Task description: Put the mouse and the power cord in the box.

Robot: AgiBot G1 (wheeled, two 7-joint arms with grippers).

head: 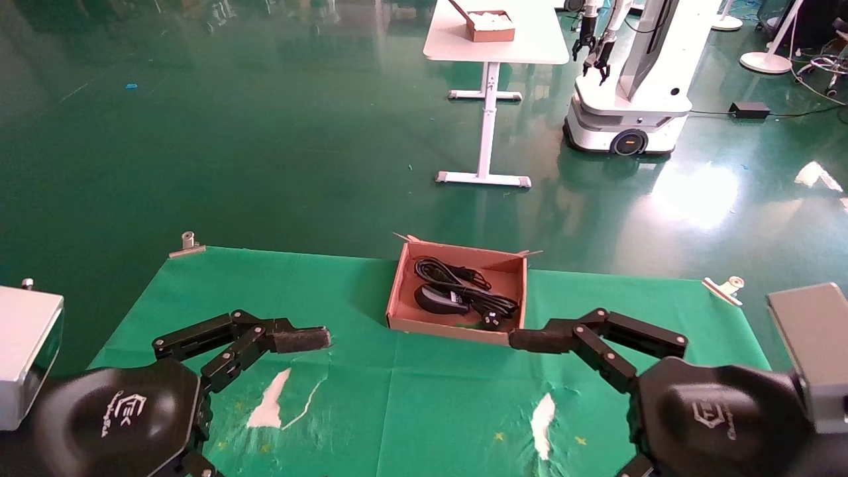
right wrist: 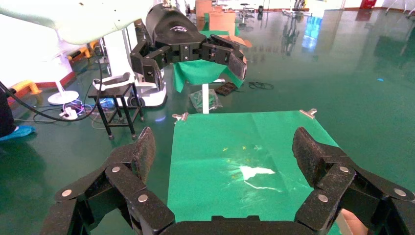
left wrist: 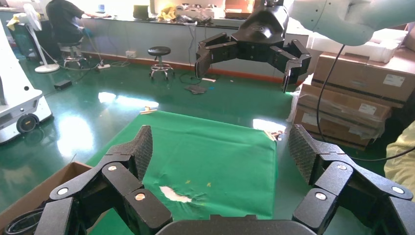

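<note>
Looks basically done: mouse and power cord both sit in the box. Left gripper and right gripper hover beside it, jaws open, empty; only parking left.

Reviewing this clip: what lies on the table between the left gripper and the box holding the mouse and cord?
Head view: only green tablecloth lies between the open left gripper and the box; nothing else sits there.

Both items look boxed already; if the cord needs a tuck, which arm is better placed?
Right: the right gripper, open and empty, hangs beside the box near the power cord. The left gripper sits farther away.
</note>
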